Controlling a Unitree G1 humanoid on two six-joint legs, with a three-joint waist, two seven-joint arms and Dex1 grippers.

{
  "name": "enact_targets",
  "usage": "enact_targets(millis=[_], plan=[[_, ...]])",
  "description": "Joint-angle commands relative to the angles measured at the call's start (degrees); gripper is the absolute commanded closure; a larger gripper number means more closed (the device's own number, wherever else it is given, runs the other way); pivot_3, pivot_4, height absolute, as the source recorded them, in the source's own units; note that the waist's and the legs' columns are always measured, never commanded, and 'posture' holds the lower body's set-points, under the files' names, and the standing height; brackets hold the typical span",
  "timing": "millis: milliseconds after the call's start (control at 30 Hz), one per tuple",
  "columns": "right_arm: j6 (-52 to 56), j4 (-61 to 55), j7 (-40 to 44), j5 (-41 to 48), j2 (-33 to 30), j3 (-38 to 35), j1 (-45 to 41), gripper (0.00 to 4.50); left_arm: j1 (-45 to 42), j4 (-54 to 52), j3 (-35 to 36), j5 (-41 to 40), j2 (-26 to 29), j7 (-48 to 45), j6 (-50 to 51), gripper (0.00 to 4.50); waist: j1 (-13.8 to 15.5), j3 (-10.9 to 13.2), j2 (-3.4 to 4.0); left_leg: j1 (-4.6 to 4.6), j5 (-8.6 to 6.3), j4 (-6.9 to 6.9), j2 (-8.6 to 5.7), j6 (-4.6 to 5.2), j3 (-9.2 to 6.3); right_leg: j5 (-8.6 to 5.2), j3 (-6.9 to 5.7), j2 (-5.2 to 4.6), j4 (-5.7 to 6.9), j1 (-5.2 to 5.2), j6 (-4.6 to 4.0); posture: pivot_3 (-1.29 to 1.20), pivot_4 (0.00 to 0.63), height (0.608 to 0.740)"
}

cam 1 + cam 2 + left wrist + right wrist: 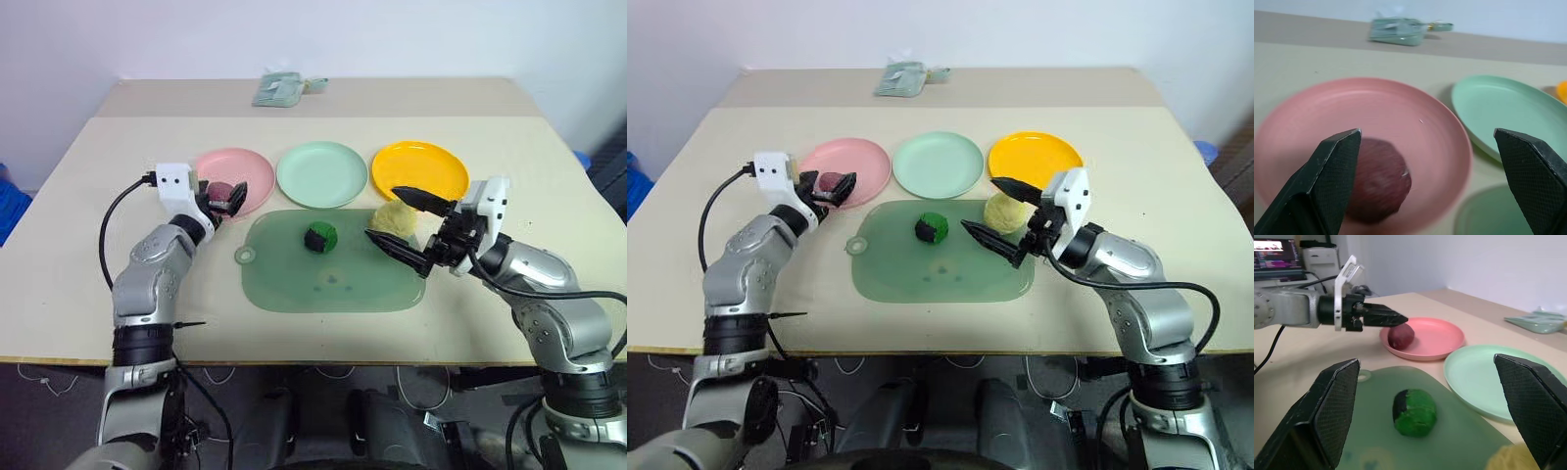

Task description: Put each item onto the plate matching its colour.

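Three plates: pink (pixel 235 176), green (pixel 321 173), yellow (pixel 419 169). Three toy foods: purple lump (pixel 219 191), green ball (pixel 320 237), yellow fruit (pixel 396 219). One mat (pixel 333 279). One packet (pixel 279 89).

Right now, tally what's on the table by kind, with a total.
Plates: 3, pink, green, yellow
Toy foods: 3, red lump, green ball, yellow fruit
Mats: 1, green
Packets: 1, far edge
Total: 8

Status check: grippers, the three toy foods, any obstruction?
Left gripper open over dark red-purple lump on pink plate. Right gripper open beside pale yellow fruit. Green ball on mat. No obstruction.
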Motion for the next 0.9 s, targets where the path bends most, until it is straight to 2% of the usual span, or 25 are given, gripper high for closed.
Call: enact_targets(millis=[33, 200, 400, 667, 800, 900], plan=[[-0.28, -1.06, -0.05, 0.22, 0.12, -0.35, -0.53, 0.00, 2.72, -6.86, -0.62, -3.54, 3.18, -6.65, 1.01, 0.06, 0.03, 0.00, 0.00, 0.00, 0.00, 0.00, 0.00, 0.00, 0.00, 0.00, 0.01, 0.00, -0.01, 0.00, 0.00, 0.00, 0.150, 0.740], [-0.16, -1.58, 2.30, 1.06, -1.74, -1.13, 1.45, 0.00, 7.59, -12.29, -7.06, -5.42, 9.31, -18.52, 2.94, 0.06, 0.06, -0.01, 0.01, 0.00, 0.00, -0.02, 0.00, 0.01, 0.02, 0.00, 0.02, -0.02, -0.05, 0.01, -0.03, 0.00, 0.150, 0.740], [-0.23, -2.03, 2.77, 1.52, -2.40, -2.26, 3.20, 0.00, 3.17, -8.76, -16.51, -1.82, 12.08, -26.79, 2.30, 0.06, 0.03, 0.00, 0.01, 0.00, 0.00, 0.00, 0.01, 0.02, 0.02, -0.08, 0.05, -0.02, -0.07, 0.02, -0.23, 0.00, 0.150, 0.740], [-0.18, -5.87, 0.46, 2.00, -2.36, -4.36, 7.38, 0.00, -11.88, 10.40, -26.00, 6.75, 7.48, -32.24, -3.60, 0.06, -0.02, 0.00, -0.01, 0.00, 0.01, 0.02, 0.01, 0.06, 0.04, 0.03, 0.03, 0.03, -0.09, 0.03, -0.06, 0.00, 0.150, 0.740], [-0.12, -8.13, -1.06, 2.04, -2.35, -5.30, 9.67, 0.00, -15.86, 18.08, -28.94, 10.73, 5.17, -33.72, -6.08, 0.06, -0.09, 0.00, -0.01, 0.00, 0.01, -0.03, 0.02, 0.06, 0.04, 0.03, 0.03, 0.13, -0.07, 0.00, -0.05, 0.00, 0.150, 0.740], [-0.14, -9.91, -2.34, 2.05, -2.42, -6.42, 11.77, 0.00, -18.17, 22.63, -29.23, 11.68, 2.69, -34.82, -7.49, 0.86, 0.05, 0.02, -0.03, 0.00, 0.01, -0.04, 0.02, 0.06, 0.04, 0.03, 0.04, 0.12, -0.06, -0.01, -0.04, 0.00, 0.150, 0.740]])
